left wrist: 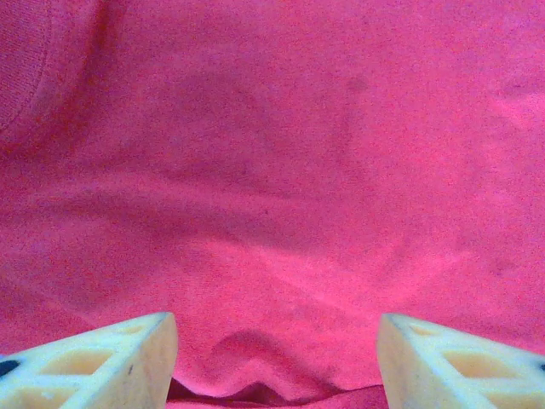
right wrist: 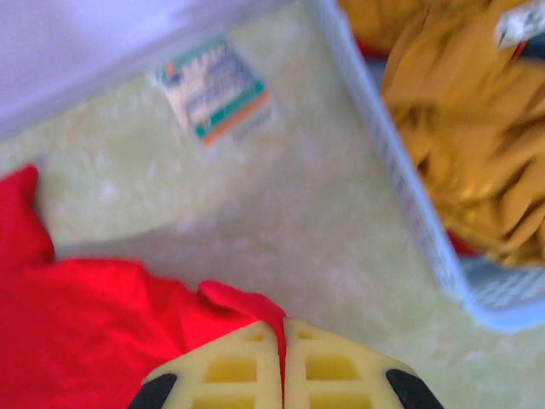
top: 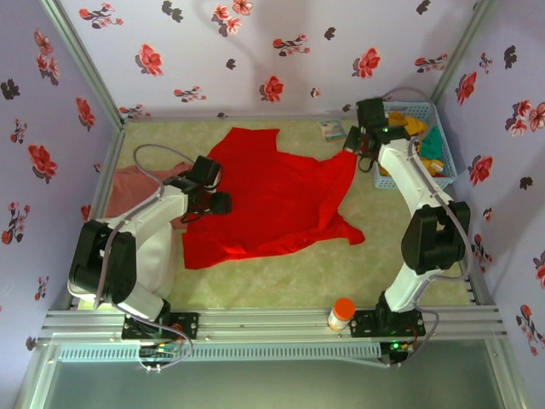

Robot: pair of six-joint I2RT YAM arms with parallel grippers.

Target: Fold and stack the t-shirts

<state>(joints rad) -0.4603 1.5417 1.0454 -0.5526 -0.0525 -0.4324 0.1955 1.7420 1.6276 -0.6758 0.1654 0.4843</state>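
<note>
Currently the red t-shirt [top: 272, 200] is lying spread and rumpled at the centre of the table [top: 255, 281], as read from the overhead view. The pink t-shirt [top: 128, 187] is lying at 9 o'clock, partly under the left arm. The right gripper [right wrist: 283, 336] is standing closed at 1 o'clock, pinching a corner of the red t-shirt. The left gripper [left wrist: 277, 366] is hanging low over the shirt's 9 o'clock side with its jaws well apart, gripping nothing; a small ridge of cloth is rising between them.

Hazards:
- The right pinch is taking only a thin edge, so a hard pull is likely to slip it free.
- Closing the left jaws on the ridge is risking a double layer.
- Dragging toward 9 o'clock is risking disturbance of the pink t-shirt.

Count: two t-shirts, two grippers, one basket [right wrist: 502, 294] at 2 o'clock, one orange-capped bottle [top: 342, 313] at 5 o'clock, one packet [top: 332, 129] at 1 o'clock.
</note>
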